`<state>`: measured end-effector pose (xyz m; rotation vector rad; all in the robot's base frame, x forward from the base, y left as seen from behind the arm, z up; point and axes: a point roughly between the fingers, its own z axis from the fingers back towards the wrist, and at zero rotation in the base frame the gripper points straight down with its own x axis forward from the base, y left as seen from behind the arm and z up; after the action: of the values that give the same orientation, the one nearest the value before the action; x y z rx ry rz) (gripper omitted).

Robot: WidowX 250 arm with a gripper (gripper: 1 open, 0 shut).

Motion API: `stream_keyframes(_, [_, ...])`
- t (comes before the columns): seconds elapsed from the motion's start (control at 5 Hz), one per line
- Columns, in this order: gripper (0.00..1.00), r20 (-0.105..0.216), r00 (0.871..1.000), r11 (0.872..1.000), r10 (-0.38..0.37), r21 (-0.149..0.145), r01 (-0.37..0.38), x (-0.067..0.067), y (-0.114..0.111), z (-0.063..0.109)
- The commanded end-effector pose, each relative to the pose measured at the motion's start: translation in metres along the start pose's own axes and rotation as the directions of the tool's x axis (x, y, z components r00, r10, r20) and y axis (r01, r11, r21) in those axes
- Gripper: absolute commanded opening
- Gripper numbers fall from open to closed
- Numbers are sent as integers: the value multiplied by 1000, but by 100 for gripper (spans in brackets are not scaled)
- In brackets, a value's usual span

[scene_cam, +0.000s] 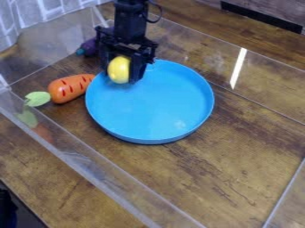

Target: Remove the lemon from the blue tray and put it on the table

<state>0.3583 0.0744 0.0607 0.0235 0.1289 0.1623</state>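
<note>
The yellow lemon (119,69) hangs between the black fingers of my gripper (120,70), which is shut on it. It is held above the far left rim of the blue tray (161,111), roughly over the tray's edge. The round blue tray lies on the dark wood-plank table (238,178) and holds nothing else. My arm comes down from the top of the view.
An orange carrot (70,86) with a green top lies left of the tray. A purple eggplant (89,44) is partly hidden behind the gripper. Clear plastic edging (71,151) runs along the table's left and front sides.
</note>
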Motion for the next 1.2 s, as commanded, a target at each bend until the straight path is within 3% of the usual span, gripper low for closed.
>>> stream_keyframes(0.0, [0,106,994,1000,13,3,-14,-4,-18,40])
stream_keyframes(0.2, [0,120,992,999,30,6,-31,-17,-22,58])
stream_keyframes(0.4, [0,141,990,1000,11,8,-12,-46,-39,87])
stream_keyframes(0.8, [0,119,990,997,-73,17,71,-94,-90,85])
stream_keyframes(1.0, [0,97,990,995,-99,30,96,-105,-121,72])
